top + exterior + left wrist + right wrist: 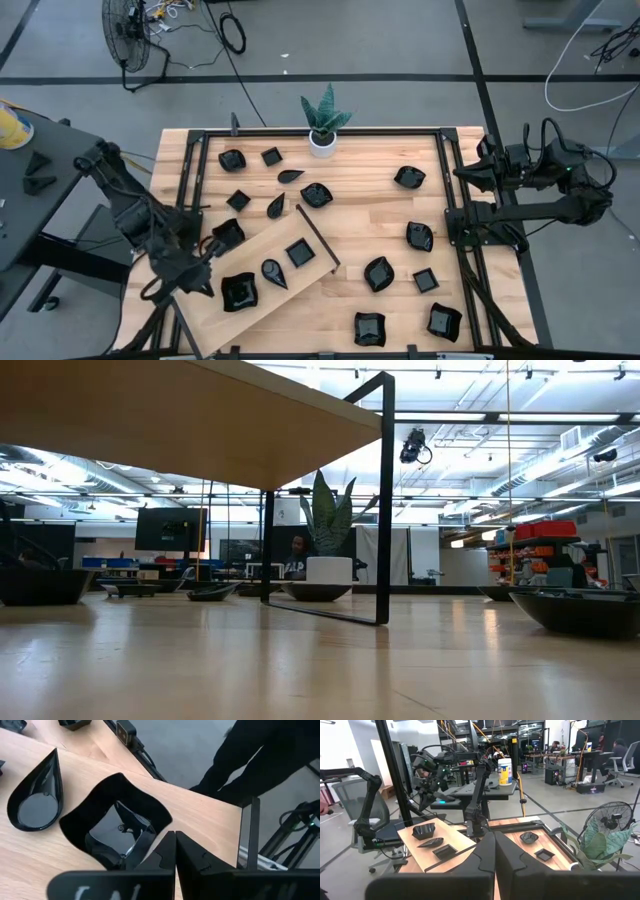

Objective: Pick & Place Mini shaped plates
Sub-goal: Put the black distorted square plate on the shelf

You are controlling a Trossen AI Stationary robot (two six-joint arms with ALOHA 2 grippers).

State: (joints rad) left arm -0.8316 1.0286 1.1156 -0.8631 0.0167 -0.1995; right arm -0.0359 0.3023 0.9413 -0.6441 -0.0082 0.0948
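Observation:
Several glossy black mini shaped plates lie scattered on the wooden table (360, 215). A light wooden board (255, 262) stands slanted at the near left and carries a wavy plate (238, 291), a teardrop plate (274, 272) and a square plate (300, 252). My left gripper (205, 282) is shut and holds nothing. In the left wrist view its tips (175, 836) stand over the board, just beside the wavy plate (112, 817), with the teardrop plate (35, 800) farther off. My right gripper (495, 837) is shut and waits level at the table's right side (462, 175).
A white pot with a green plant (322, 138) stands at the far edge, middle. Black frame rails (447, 190) run along the table's left and right sides. Loose plates lie at the far left (232, 160), in the middle (317, 194) and at the near right (444, 321).

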